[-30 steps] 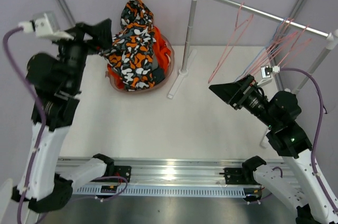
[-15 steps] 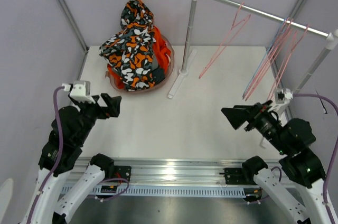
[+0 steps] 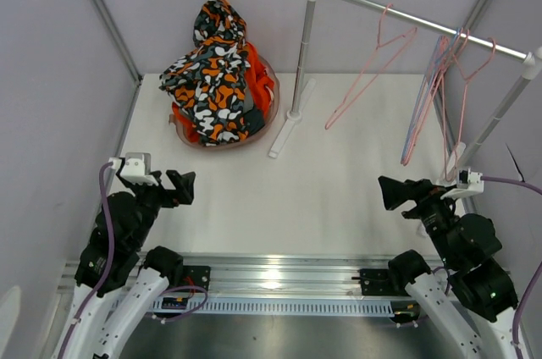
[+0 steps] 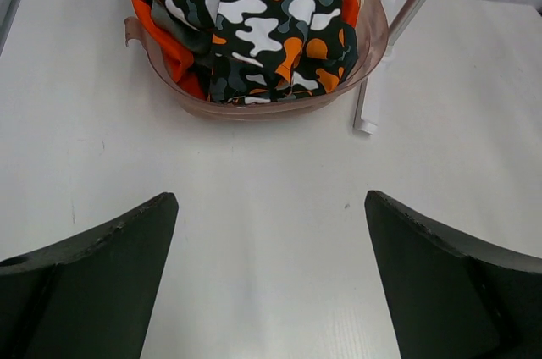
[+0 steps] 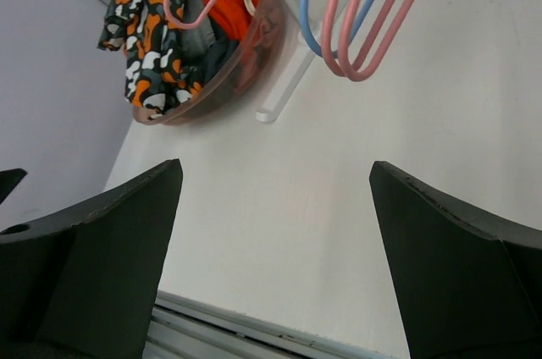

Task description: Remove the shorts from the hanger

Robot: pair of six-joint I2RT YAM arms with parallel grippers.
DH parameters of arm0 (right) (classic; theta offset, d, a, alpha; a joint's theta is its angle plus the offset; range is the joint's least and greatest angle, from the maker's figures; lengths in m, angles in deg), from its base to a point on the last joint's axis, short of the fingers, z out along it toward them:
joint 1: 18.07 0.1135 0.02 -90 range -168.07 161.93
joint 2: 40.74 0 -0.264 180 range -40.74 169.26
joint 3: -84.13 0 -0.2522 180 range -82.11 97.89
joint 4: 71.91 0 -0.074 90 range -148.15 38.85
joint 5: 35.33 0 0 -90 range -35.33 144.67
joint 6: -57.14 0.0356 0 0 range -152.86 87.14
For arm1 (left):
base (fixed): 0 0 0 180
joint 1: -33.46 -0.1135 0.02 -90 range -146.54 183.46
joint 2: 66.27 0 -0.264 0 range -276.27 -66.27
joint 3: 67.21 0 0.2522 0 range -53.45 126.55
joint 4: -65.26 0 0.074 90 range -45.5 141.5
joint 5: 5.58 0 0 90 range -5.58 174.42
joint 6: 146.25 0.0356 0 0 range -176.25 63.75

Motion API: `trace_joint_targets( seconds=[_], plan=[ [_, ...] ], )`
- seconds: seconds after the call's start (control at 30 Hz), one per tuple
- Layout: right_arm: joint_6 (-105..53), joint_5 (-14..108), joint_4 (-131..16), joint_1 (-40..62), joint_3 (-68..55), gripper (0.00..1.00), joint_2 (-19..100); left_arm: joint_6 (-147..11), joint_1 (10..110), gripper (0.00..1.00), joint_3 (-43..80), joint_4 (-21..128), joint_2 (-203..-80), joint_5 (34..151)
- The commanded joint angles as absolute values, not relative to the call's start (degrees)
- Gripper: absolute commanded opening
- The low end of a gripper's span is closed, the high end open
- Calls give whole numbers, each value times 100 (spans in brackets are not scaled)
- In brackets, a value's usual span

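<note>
**Top external view.**
- Risk: the shorts point(image 3: 218, 71) are heaped well above the rim of the translucent bowl point(image 3: 271, 88) at the far left of the table point(image 3: 339, 207). The top blotch-patterned pair hangs over the left rim. A nudge to the bowl, or the cloth's own weight, could likely slide it onto the table.
- Risk: the wire hangers point(image 3: 436, 92) on the rail point(image 3: 406, 13) at the far right hang askew, one pink hanger apart to the left. Any reach past them could snag one.
- All hangers look bare, so the task reads as done.
- Left gripper point(image 3: 181, 187) near left, right gripper point(image 3: 388, 193) near right. Both are raised, well apart from bowl and rail.

**Left wrist view.**
- Jaws of the left gripper point(image 4: 271, 232) are wide and hold nothing.
- Shorts point(image 4: 254, 12): soft and crumpled, in orange, black, white and grey blotches, over plain orange and a grey fold. They fill the bowl point(image 4: 368, 46), just left of the rack foot point(image 4: 370, 101).

**Right wrist view.**
- Jaws of the right gripper point(image 5: 275, 207) are wide and hold nothing.
- Pink and blue hanger loops point(image 5: 364, 29) are bare overhead. The shorts point(image 5: 144, 29) lie in the bowl, far left.
</note>
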State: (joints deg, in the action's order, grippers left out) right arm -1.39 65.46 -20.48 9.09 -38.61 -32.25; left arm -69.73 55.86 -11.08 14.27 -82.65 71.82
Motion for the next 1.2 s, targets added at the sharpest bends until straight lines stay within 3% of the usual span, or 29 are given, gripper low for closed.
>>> trace_joint_targets(
  seconds=[0.0,0.27,0.6,0.87,1.17],
  plan=[
    [-736,6899,-2335,918,-3343,100,-2906,-6926,5623,99,-1223,1871,-8068,7254],
    [-834,7295,-2449,918,-3553,99,-2879,-6838,5614,99,-1302,1977,-8305,7432],
    [-842,7295,-2660,918,-3799,99,-3651,-6803,5614,99,-1355,2012,-8314,7396],
    [-343,8198,-2318,909,-3649,99,-3661,-6847,5614,99,-1338,1960,-8270,7194],
    [-271,8148,-2466,909,-3746,99,-3661,-6882,5623,99,-1355,1925,-8173,7054]
  ],
)
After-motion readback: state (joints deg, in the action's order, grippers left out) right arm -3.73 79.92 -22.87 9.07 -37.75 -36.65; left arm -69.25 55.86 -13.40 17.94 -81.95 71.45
